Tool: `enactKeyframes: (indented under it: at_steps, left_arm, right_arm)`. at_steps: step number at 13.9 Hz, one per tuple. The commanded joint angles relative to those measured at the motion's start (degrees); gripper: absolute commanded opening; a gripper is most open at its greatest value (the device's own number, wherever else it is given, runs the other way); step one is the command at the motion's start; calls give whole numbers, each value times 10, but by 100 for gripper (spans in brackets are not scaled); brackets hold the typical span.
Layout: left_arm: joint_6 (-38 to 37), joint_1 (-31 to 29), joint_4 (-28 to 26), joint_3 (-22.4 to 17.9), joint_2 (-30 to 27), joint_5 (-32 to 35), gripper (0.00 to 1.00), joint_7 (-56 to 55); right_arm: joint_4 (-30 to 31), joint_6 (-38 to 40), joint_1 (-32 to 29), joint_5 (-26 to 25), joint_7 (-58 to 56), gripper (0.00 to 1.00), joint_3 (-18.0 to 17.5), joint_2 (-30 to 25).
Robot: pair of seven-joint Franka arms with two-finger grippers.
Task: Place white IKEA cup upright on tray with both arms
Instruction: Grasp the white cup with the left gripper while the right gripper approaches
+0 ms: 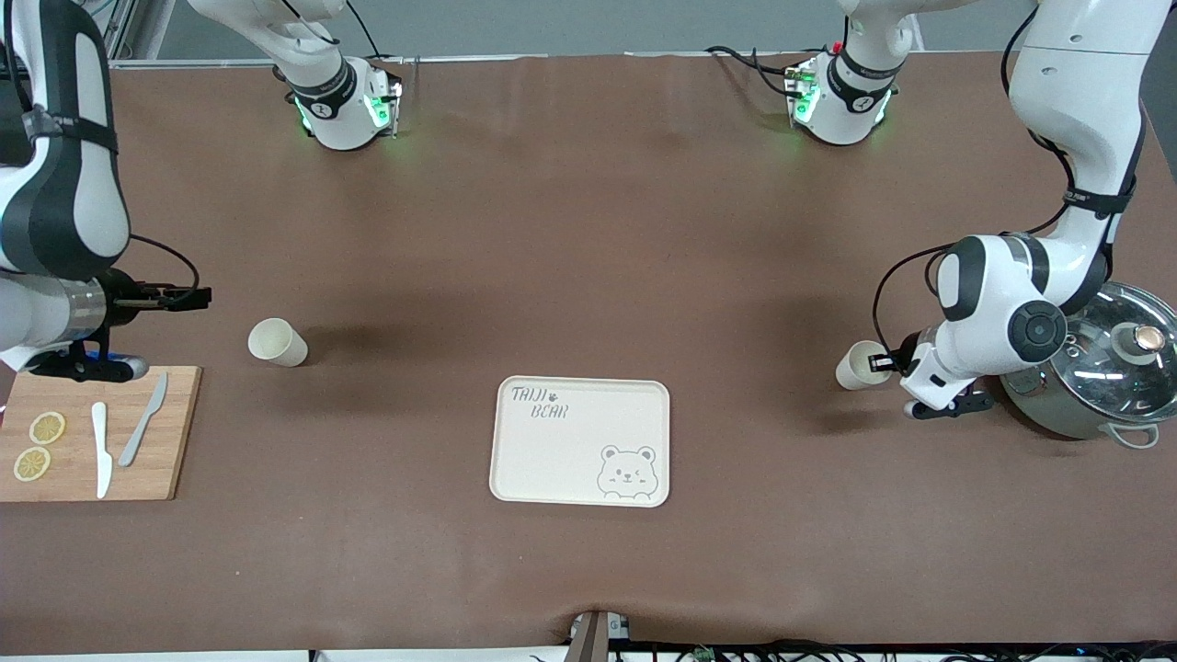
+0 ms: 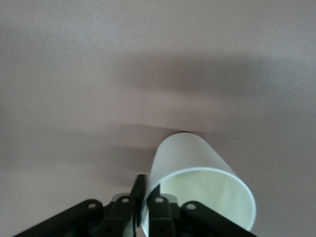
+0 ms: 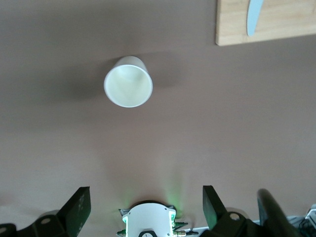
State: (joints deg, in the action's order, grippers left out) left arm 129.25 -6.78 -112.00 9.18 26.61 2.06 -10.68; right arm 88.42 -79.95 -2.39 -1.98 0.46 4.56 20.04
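**Left gripper pinches one cup's rim, second cup waits untouched**

Cups are two here, both standing upright on the brown table. The left gripper (image 1: 885, 362), low at the left arm's end of the table, has its fingers pressed together on the rim of the cup (image 1: 861, 365) there — one finger inside the mouth, one outside, as the left wrist view shows (image 2: 163, 207). The right gripper (image 1: 188, 297) hangs with its fingers spread wide and empty, over the table near the cutting board (image 1: 175, 432); the second cup (image 1: 276, 342) lies just beside it, nearer the middle of the table. The tray (image 1: 552, 450) sits between the two cups and nearer the front camera, bare.

The risk, as I judge it, is the thin grip — a pinch on one wall of a smooth tapered cup may let it swivel or slip as it is lifted, so it could land tilted on the tray or topple off.

A steel pot with a glass lid (image 1: 1117, 354) stands close against the left arm's wrist; a careless swing could knock it. The cutting board carries two lemon slices (image 1: 39, 446) and two knives (image 1: 119, 437), clear of the path to the tray.
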Motion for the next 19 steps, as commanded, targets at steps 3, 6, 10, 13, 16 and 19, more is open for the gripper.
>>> enactKeyframes:
  at_steps: [3,6,10,13,16,19]
  left_arm:
    - [-63,2,44,8,-21,-9,0,8]
    - [-152,6,113,18,-16,-12,0,-8]
    - [-189,35,163,36,-16,-14,0,-77]
    - [-190,80,191,43,-6,-29,0,-177]
    - [-190,118,227,43,26,-51,0,-259]
    - [-188,156,264,43,62,-55,0,-346]
  right_arm:
    - [-15,12,-20,-4,3,100,-5,25]
    - [-15,15,-30,-3,4,100,-5,40]
    - [15,-75,-41,0,4,100,-6,54]
    - [62,-149,-49,5,5,100,-6,51]
    - [97,-182,-48,6,15,100,-6,47]
    - [156,-264,-47,9,35,100,-7,29]
